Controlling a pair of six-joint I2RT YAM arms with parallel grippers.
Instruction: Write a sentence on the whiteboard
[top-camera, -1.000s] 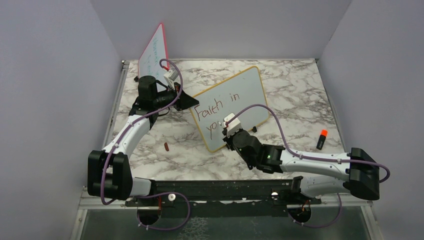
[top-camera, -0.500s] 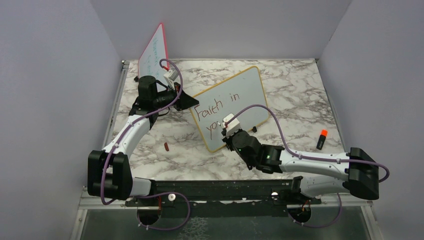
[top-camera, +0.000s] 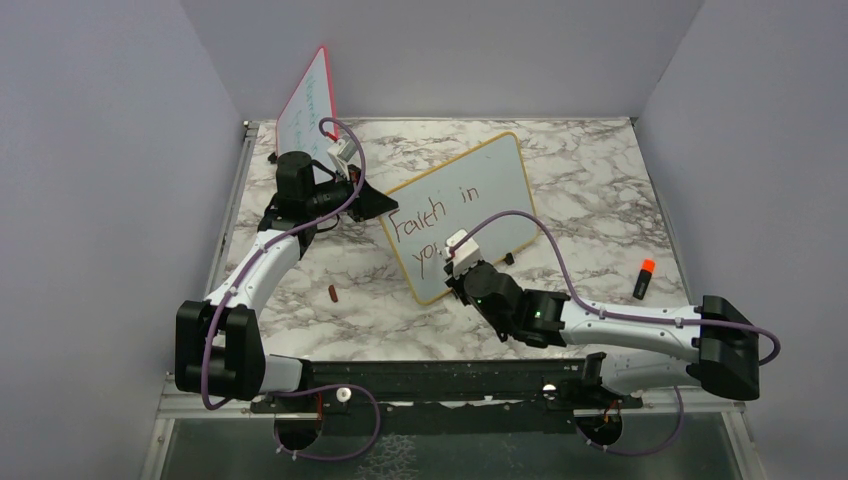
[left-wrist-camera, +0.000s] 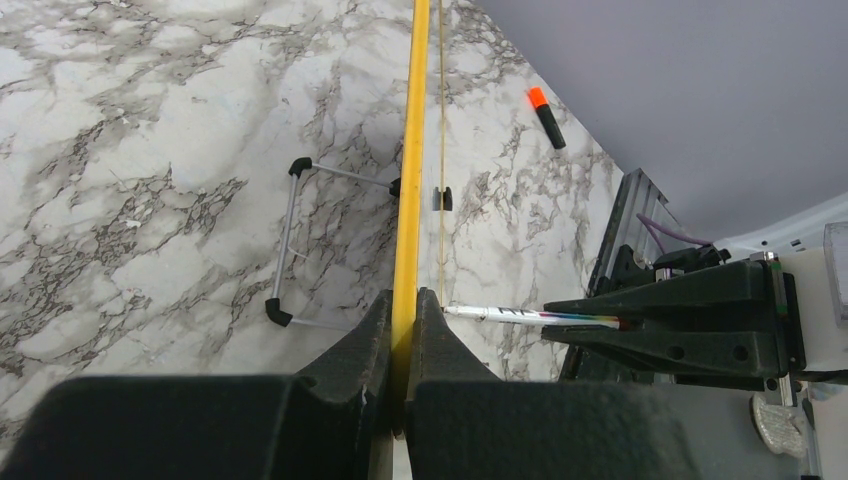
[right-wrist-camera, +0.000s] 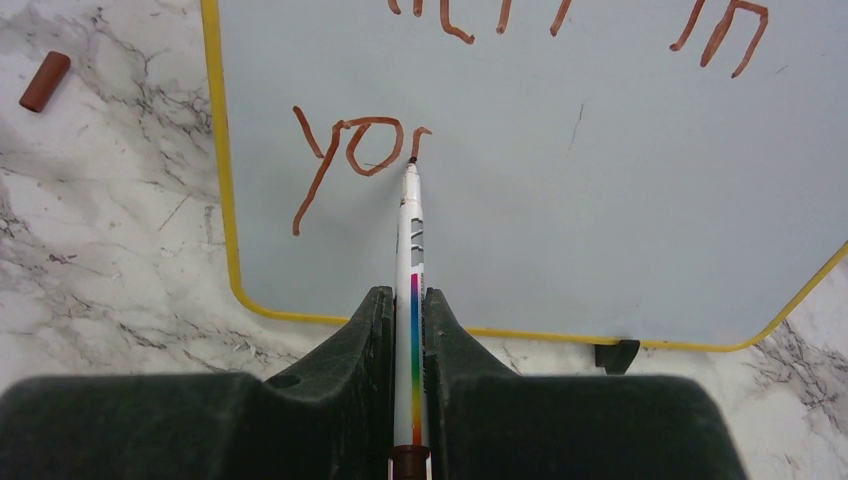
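Note:
The whiteboard (top-camera: 490, 190) with a yellow-orange frame stands tilted mid-table. Dark red writing (top-camera: 432, 215) on it reads "Faith in" and below "yo" with one more started stroke (right-wrist-camera: 350, 150). My left gripper (top-camera: 378, 203) is shut on the board's left edge; the left wrist view shows the yellow frame (left-wrist-camera: 412, 150) clamped edge-on between the jaws. My right gripper (top-camera: 455, 262) is shut on a white marker with a rainbow stripe (right-wrist-camera: 410, 260). Its tip touches the board just right of "yo" (right-wrist-camera: 411, 165). The marker also shows in the left wrist view (left-wrist-camera: 520, 315).
A red-pink-framed board (top-camera: 305, 100) with faint writing stands at the back left. The dark red marker cap (top-camera: 332, 293) lies on the marble left of the board, also seen in the right wrist view (right-wrist-camera: 45, 81). A black marker with an orange cap (top-camera: 643, 279) lies at the right.
My right gripper has shifted slightly with the marker along the second line. The left arm and the board have not moved.

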